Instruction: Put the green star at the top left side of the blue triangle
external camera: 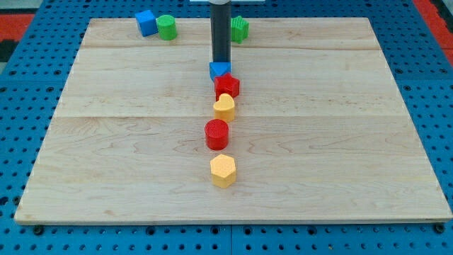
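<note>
The green star (pixel 240 28) sits near the board's top edge, just right of my rod. The blue triangle (pixel 220 70) lies below it, near the board's upper middle. My tip (pixel 221 62) rests at the triangle's top edge, touching or nearly touching it. The green star is above and slightly right of the triangle, a short way apart.
A blue cube (pixel 146 22) and a green cylinder (pixel 166 27) stand at the top left. Below the triangle runs a column: a red block (pixel 227 86), a yellow heart (pixel 224 107), a red cylinder (pixel 216 134), a yellow hexagon (pixel 223 170). The wooden board (pixel 340 142) lies on a blue pegboard.
</note>
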### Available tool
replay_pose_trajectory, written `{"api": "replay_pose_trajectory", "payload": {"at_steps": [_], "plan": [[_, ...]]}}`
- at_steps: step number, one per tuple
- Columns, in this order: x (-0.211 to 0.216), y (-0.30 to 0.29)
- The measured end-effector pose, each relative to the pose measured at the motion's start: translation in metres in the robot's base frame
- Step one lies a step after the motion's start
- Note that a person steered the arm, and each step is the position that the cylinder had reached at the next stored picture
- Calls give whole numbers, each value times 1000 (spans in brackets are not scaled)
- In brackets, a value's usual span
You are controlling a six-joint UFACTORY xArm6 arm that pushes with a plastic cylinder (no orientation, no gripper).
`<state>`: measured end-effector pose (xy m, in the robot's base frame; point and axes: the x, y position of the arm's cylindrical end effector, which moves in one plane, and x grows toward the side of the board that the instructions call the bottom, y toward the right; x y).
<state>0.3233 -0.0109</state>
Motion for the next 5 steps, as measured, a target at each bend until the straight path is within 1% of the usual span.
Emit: {"api": "replay_pose_trajectory", "payload": {"at_steps": [1,2,3,4,5], "plan": [[2,14],[2,45],[4,46],[36,77],[-24,113]]}}
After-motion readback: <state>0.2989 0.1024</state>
